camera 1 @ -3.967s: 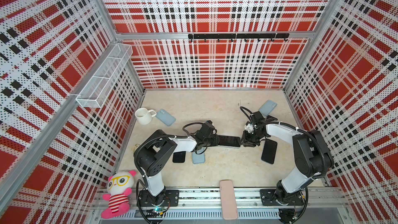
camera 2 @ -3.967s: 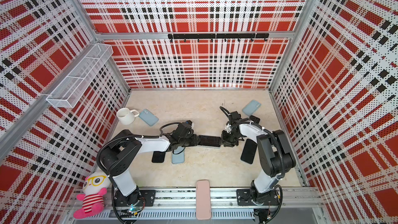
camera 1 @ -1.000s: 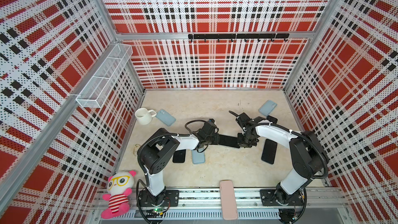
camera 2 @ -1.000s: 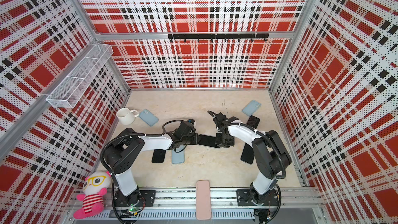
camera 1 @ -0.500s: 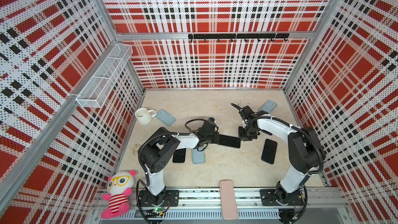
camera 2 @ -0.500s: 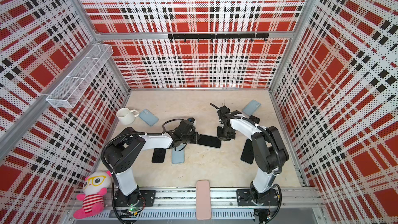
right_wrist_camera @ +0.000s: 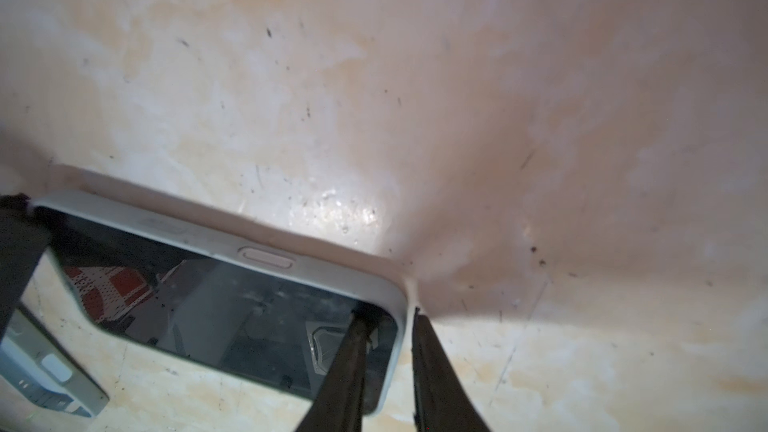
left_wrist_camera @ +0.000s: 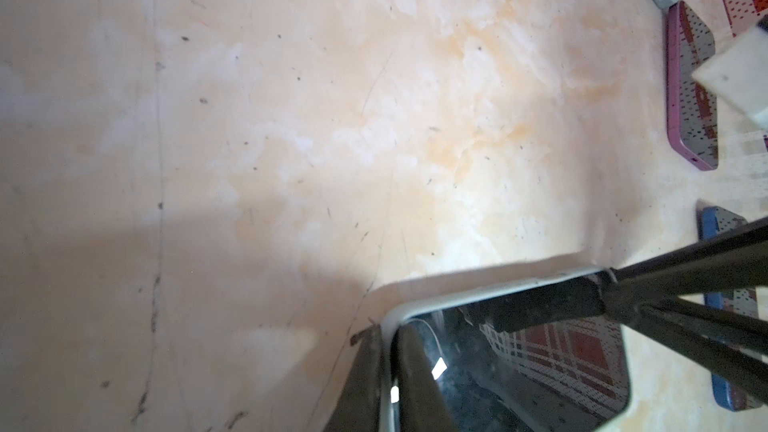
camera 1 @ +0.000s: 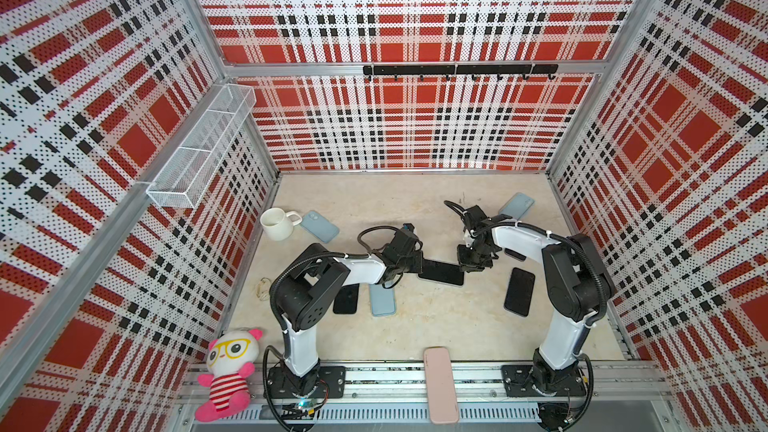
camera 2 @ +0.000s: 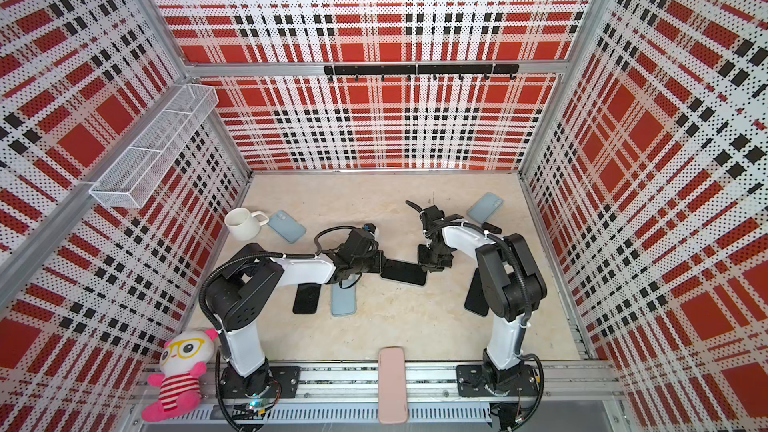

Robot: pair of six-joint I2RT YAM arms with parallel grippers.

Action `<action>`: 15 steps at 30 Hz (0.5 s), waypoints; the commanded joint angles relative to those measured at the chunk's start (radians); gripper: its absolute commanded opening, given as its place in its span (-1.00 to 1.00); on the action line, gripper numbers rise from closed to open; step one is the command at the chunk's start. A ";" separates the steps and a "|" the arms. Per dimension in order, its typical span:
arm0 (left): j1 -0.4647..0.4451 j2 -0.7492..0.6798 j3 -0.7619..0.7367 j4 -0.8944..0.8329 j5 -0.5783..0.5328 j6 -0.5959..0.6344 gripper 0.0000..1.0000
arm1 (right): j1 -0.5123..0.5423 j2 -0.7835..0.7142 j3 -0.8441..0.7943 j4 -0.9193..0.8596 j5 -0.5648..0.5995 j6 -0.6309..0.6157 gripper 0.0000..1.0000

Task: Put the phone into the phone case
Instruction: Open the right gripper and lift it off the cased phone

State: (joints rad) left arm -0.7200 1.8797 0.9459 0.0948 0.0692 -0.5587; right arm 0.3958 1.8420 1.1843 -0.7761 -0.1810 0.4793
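**Phone in its case, both tools on the rim**

The phone (camera 1: 441, 272) sits screen-up inside the pale case (right_wrist_camera: 266, 257). The case's rim shows along every edge the wrist views take in, so the fitting looks done or nearly so. Whether each corner has snapped home cannot be told. In both top views the phone is over the tabletop (camera 1: 415, 326), well to the right of the mug (camera 1: 276, 223) and nearer the front; a shadow beneath it hints that it is slightly raised. The left tool (left_wrist_camera: 388, 338) is pinched tight on the rim at the end nearer the mug. The right tool (right_wrist_camera: 390, 315) is nearly closed across the rim at the end away from the mug, one finger on the glass. What seems left is a check of the corners, then letting go.
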 commanded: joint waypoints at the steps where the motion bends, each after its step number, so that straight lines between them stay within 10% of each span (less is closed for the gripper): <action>1: -0.027 0.090 -0.049 -0.190 0.020 0.006 -0.77 | -0.003 0.025 -0.025 0.052 -0.025 -0.010 -0.57; 15: -0.018 0.037 -0.020 -0.130 -0.028 -0.042 -0.55 | 0.002 -0.217 -0.111 0.045 -0.035 -0.063 -0.61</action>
State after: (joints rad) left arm -0.7235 1.8935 0.9501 0.1368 0.0608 -0.5903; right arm 0.3908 1.7084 1.0660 -0.7136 -0.2173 0.4610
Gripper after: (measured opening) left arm 0.217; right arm 0.191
